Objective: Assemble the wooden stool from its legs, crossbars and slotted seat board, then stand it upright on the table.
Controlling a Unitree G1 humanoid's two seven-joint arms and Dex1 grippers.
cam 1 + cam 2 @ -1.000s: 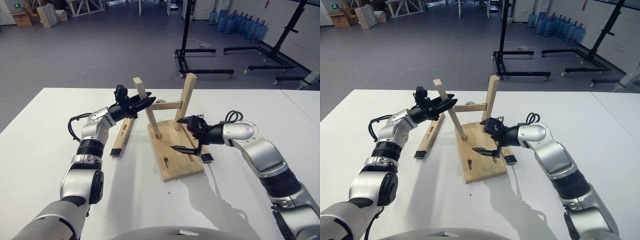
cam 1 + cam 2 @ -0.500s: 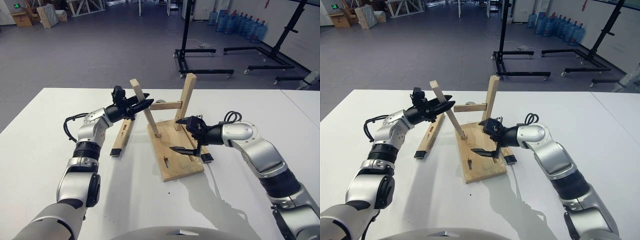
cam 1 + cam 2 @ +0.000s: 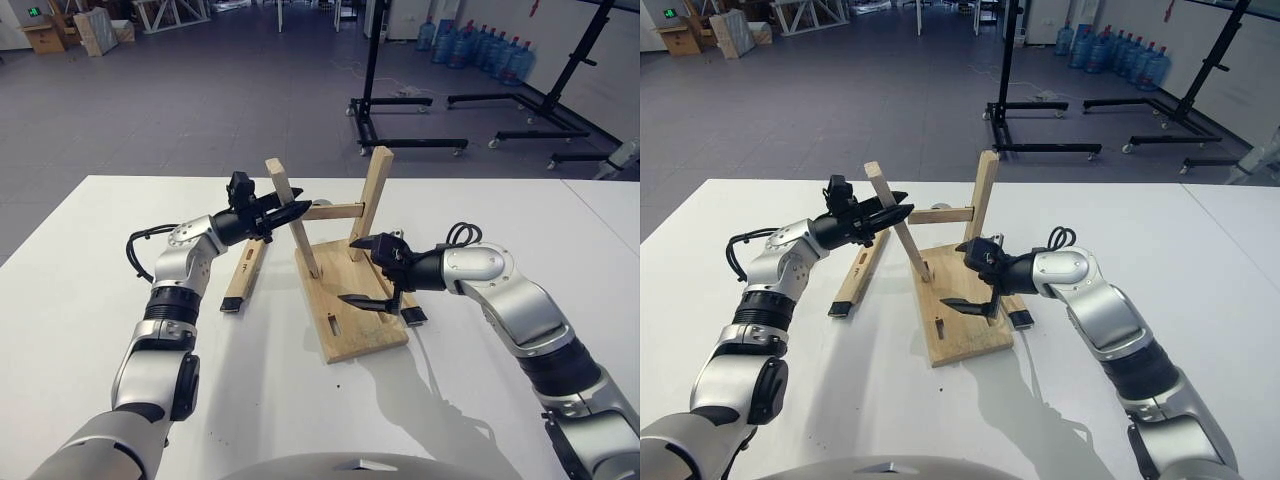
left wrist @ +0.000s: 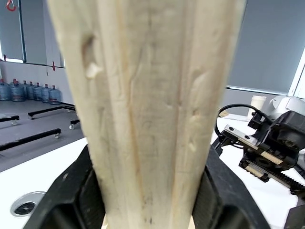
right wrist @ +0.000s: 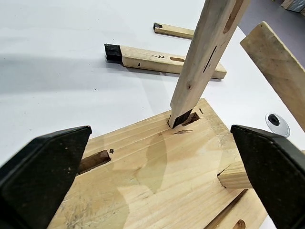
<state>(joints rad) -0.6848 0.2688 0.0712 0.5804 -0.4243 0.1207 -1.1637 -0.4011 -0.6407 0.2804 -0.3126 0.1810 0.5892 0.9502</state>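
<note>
1. The table (image 3: 80,300) is white; the board (image 3: 352,318) lies flat on it near the middle, slots up, and serves as the landmark here.
2. A loose leg (image 3: 246,270) lies flat on the table just left of the board, apart from it, black foot toward the robot.
3. A shorter stick (image 5: 173,31) lies on the table beyond that loose leg, farther from the board.
4. The left claw (image 3: 290,212) hangs above the board's left far corner. Its fingers (image 4: 76,191) are closed on both sides of the tilted leg (image 3: 305,245), gripping it at about mid-height.
5. The tilted leg has its black foot in a slot near the board's left edge and leans left, away from the board's middle.
6. The crossbar (image 3: 338,211) runs level above the board's far edge, from the left claw's tips across to the far leg (image 3: 372,200). Whether its left end touches the tilted leg I cannot tell.
7. The far leg rises from the board's far right part and leans slightly right.
8. The right claw (image 3: 362,271) hovers over the board's right half, spread wide and holding nothing, one finger high and the other low, close above the wood.
9. A black-footed leg (image 3: 413,316) lies along the board's right edge, partly hidden under the right claw.
</note>
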